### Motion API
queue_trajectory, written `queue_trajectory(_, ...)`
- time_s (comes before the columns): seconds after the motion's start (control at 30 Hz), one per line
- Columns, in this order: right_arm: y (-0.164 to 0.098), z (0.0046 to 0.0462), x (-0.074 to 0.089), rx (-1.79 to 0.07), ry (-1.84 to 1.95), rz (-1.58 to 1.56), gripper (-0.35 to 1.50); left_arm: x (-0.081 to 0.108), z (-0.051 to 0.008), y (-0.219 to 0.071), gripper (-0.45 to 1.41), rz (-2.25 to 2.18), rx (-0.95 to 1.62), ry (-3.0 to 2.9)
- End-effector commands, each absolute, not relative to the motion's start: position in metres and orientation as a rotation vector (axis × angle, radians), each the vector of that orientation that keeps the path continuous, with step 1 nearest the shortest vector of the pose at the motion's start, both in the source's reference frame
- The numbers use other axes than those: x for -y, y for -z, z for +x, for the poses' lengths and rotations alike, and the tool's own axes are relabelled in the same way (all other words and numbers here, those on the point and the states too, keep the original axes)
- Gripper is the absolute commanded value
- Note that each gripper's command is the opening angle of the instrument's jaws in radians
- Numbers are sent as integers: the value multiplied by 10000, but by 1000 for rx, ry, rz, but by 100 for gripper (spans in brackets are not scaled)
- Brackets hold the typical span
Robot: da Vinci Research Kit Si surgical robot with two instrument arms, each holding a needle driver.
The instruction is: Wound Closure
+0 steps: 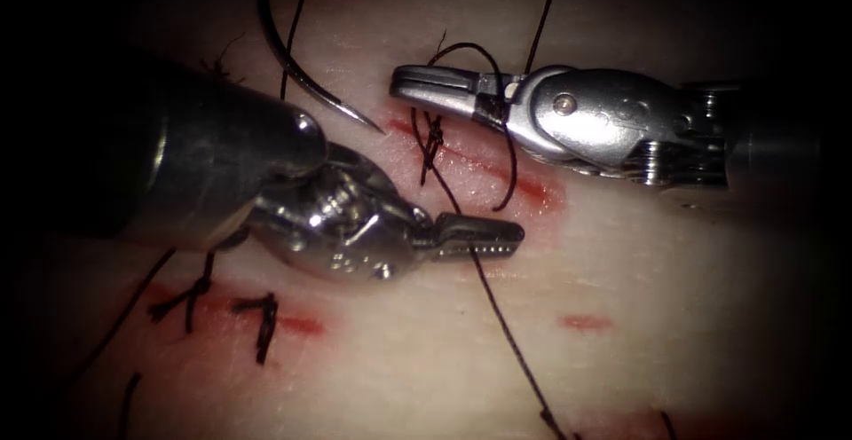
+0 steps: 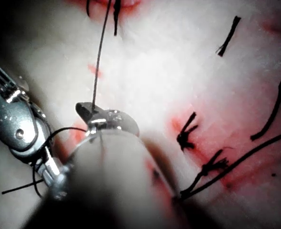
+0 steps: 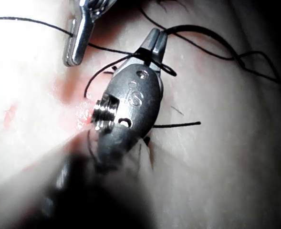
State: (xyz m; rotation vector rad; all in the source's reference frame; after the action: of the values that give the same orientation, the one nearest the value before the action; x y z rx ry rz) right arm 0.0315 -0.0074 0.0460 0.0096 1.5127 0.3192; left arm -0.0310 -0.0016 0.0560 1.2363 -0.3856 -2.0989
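Two tools point(image 1: 479, 238) point(image 1: 422, 85) holding thread point(image 1: 497, 316), needle point(image 1: 302, 72) free

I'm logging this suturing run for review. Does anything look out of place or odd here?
The needle lies loose on the tissue, held by neither tool. The left tool is shut on the thread; the right tool has thread looped around its shut jaws.

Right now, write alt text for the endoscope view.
Two needle drivers meet over the tissue: the left tool is shut on the thread, and the right tool has thread looped around its shut jaws. The curved needle lies free on the tissue, beyond the cut.
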Motion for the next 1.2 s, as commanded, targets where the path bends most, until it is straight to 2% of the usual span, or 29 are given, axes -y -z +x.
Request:
queue_trajectory(0.03,-463,326,68,-1512,-319,6,9,17,-316,-562,-45,1236,381,2092)
queue_trajectory(0.07,-464,327,66,-1503,-328,-3,39,18,-317,-560,-45,1237,372,2088)
queue_trajectory(0.13,-466,329,64,-1491,-333,-9,74,19,-318,-555,-45,1240,358,2081)
queue_trajectory(0.3,-473,330,66,-1432,-316,5,94,13,-317,-533,-45,1273,336,2068)
queue_trajectory(0.53,-483,329,73,-1342,-286,28,100,-13,-297,-495,-45,1350,286,2042)
queue_trajectory(0.7,-484,326,80,-1294,-254,60,100,-34,-269,-480,-45,1466,353,2005)
queue_trajectory(0.87,-487,324,91,-1290,-211,98,105,-47,-245,-482,-45,1587,494,1969)
queue_trajectory(1.2,-489,323,107,-1315,-149,200,105,-86,-245,-512,-45,1874,496,1888)
